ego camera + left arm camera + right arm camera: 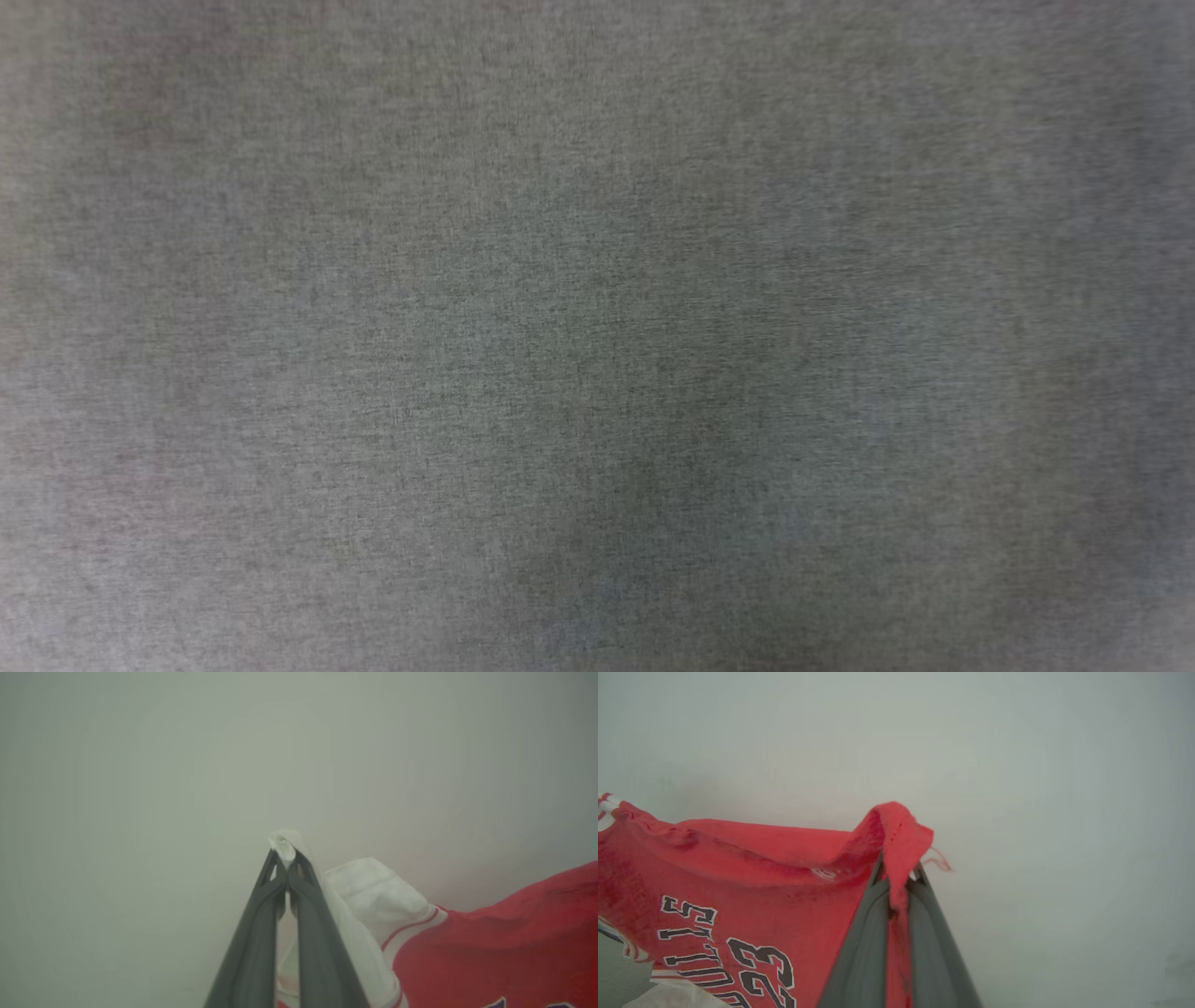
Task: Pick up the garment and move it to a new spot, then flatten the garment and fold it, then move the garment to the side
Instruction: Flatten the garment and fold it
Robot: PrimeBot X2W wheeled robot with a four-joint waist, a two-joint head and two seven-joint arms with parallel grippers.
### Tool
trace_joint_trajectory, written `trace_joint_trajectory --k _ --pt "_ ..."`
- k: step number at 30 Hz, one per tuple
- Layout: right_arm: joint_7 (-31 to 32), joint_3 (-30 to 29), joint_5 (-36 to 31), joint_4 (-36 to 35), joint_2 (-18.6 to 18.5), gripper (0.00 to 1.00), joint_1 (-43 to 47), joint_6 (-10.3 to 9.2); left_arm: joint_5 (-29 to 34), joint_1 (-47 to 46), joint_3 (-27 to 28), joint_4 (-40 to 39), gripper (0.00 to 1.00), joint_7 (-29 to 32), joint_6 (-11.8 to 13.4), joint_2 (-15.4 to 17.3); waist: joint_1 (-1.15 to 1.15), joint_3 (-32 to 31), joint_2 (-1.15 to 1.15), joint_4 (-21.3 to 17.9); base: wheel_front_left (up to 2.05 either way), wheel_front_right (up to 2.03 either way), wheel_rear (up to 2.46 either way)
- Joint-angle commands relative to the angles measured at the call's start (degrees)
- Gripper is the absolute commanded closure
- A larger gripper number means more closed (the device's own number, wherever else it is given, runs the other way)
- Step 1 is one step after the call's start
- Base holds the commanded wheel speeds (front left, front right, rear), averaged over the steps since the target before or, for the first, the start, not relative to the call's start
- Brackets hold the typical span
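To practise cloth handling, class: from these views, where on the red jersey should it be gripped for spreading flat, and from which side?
Grip two far-apart edges, coming in edge-on from outside. The left gripper is shut on the white sleeve tip, the right gripper on a red edge fold; the garment between them hangs spread, print showing, which probably suits laying flat.

Soft matt cloth garment (761, 858); smooth matt plastic claw fingers (252, 952); matt felt-like surface (597, 280)
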Motion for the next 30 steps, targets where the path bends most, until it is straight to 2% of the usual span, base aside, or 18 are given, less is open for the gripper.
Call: trace_joint_trajectory --k 1,7,12,19,22,25,30 --pt "-0.6 0.5 0.4 1.0 0.3 1.0 -0.5 -0.03 -0.1 0.9 -0.1 0.7 1.0 -0.5 -0.4 -0.3 -0.01 1.0 0.0 0.4 0.0 0.0 0.0" --pt "-3.8 4.6 3.4 7.2 0.7 1.0 1.8 -0.04 -2.9 5.1 0.4 5.8 1.0 -3.0 -2.0 -2.8 -0.01 0.4 0.0 1.6 0.0 0.0 0.0" --pt "-7.0 9.0 6.2 9.8 0.7 1.0 8.2 -0.03 -5.3 13.1 1.2 9.2 1.0 -4.6 -3.4 -4.3 -0.01 -4.1 0.0 2.7 0.0 0.0 0.0" --pt "-10.8 15.8 11.2 8.5 -0.5 1.0 26.1 -0.04 -7.9 32.4 3.1 7.9 1.0 -5.3 -4.1 -5.2 -0.01 -15.0 0.0 3.1 0.0 0.0 0.0" --pt "-12.1 17.4 13.5 6.8 -0.9 1.0 34.7 -0.04 -9.3 43.5 5.7 3.5 1.0 -5.3 -3.1 -4.9 -0.01 -19.7 0.0 2.7 0.0 0.0 0.0" --pt "-12.6 17.8 15.3 4.9 -2.0 1.0 41.7 -0.04 -10.0 54.2 7.5 -3.0 1.0 -5.4 -0.9 -5.0 -0.01 -23.0 0.0 2.6 0.0 0.0 0.0" --pt "-11.6 17.6 16.3 0.9 -3.2 1.0 52.0 -0.03 -11.3 72.0 9.5 -14.4 1.0 -4.6 3.5 -3.4 -0.01 -27.1 0.0 1.9 0.0 0.0 0.0"
